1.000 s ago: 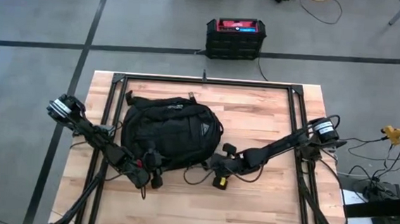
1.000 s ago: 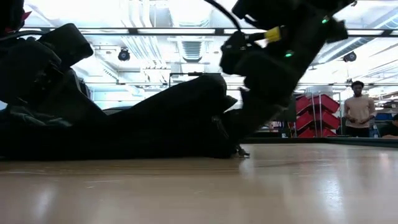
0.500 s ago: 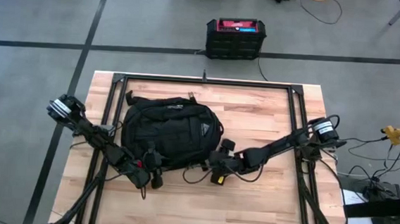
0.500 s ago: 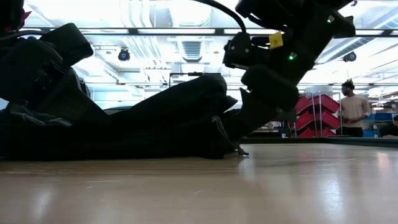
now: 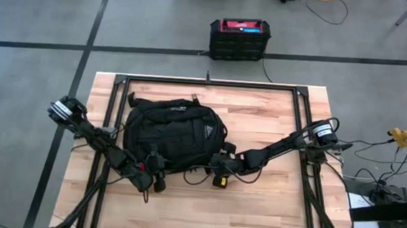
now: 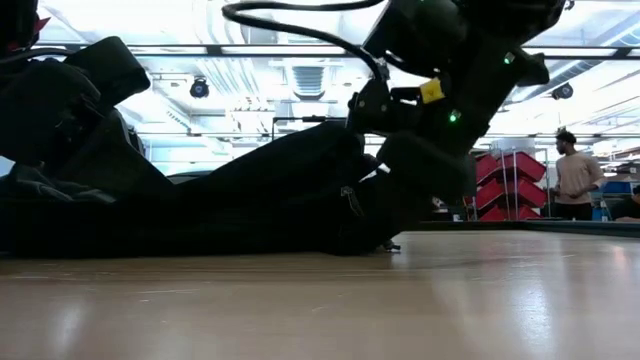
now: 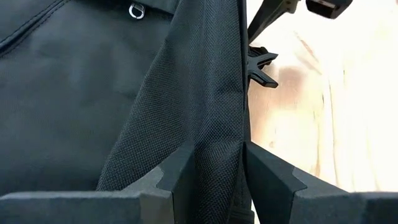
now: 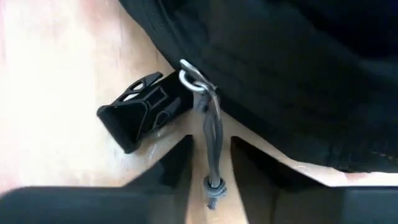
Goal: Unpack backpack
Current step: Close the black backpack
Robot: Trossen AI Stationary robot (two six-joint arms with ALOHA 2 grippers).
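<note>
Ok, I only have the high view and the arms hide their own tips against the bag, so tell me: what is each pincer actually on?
Observer: The left pincer is shut on a fold of the backpack, woven black fabric pinched between its fingers.
Operator: And the right one?
Observer: The right pincer has a thin zip pull running down between its fingers, hanging from a metal ring on the backpack's edge.
Operator: Clamped on it?
Observer: A narrow gap shows on each side of the pull, so it looks open around it, not clamped.
Operator: Anything beside it?
Observer: A black plastic buckle lies on the wooden table next to the ring.
</note>
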